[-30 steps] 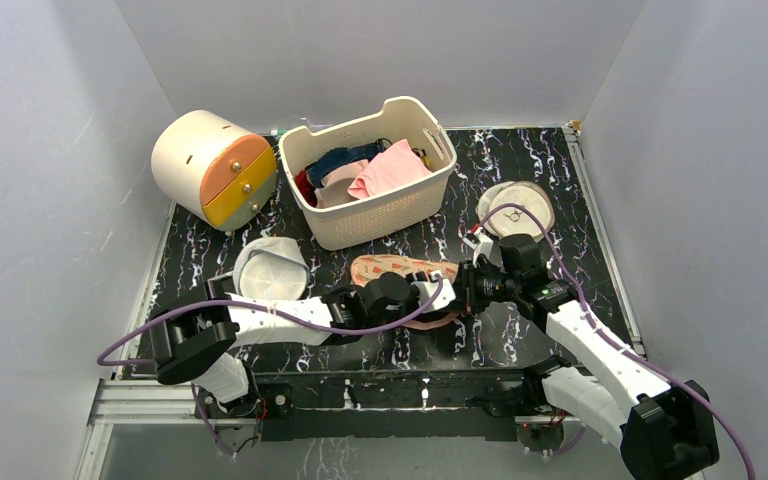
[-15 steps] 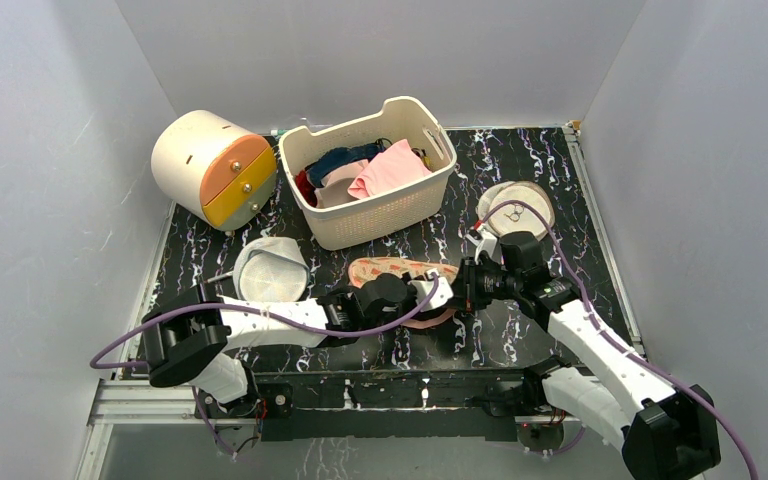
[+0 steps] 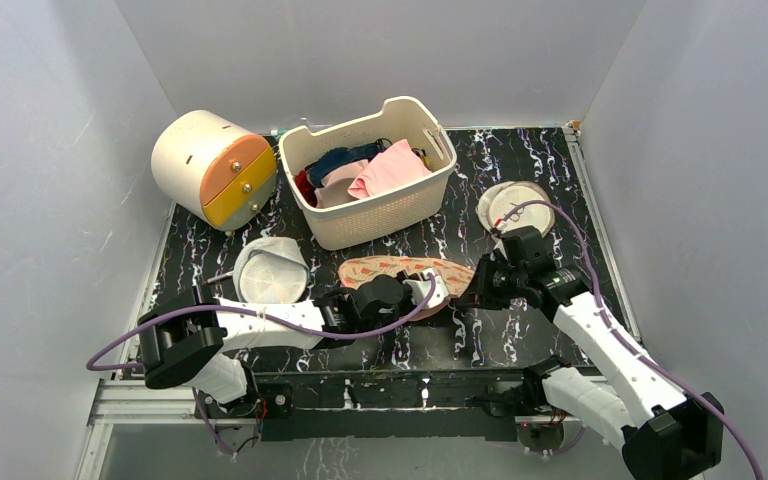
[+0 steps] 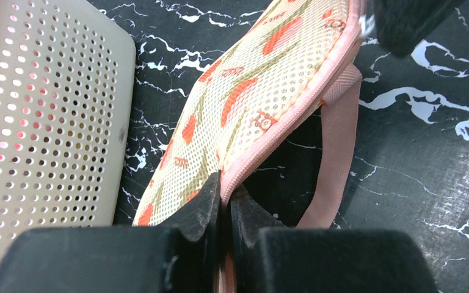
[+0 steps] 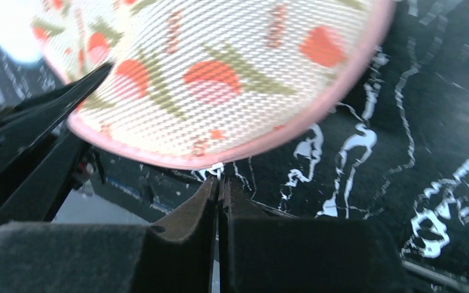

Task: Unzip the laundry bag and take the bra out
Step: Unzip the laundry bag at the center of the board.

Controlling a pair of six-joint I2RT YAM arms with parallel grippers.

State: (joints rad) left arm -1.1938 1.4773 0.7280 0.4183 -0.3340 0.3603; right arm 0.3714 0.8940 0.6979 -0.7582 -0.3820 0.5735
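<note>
The laundry bag [image 3: 400, 270], beige with red-orange floral print and pink trim, lies on the black marbled table in front of the basket, between my two grippers. My left gripper [image 3: 438, 290] is shut on the bag's pink zipper edge [image 4: 262, 140], seen close up in the left wrist view [image 4: 225, 195]. A dark gap shows under that edge. My right gripper [image 3: 478, 285] is at the bag's right end, shut on the small white zipper pull [image 5: 217, 173] under the bag's rim [image 5: 220, 67]. The bra is hidden.
A white perforated basket [image 3: 375, 215] with pink and dark blue garments stands behind the bag; its wall shows in the left wrist view [image 4: 43, 110]. A white drum with an orange and yellow face [image 3: 210, 165] stands back left. A white dome mesh bag [image 3: 270, 268] and a round beige mesh disc [image 3: 515, 205] lie nearby.
My right gripper has moved to the right with the zipper pull, and the bag's top now stretches further right. My left gripper has closed on the bag's edge with little movement.
</note>
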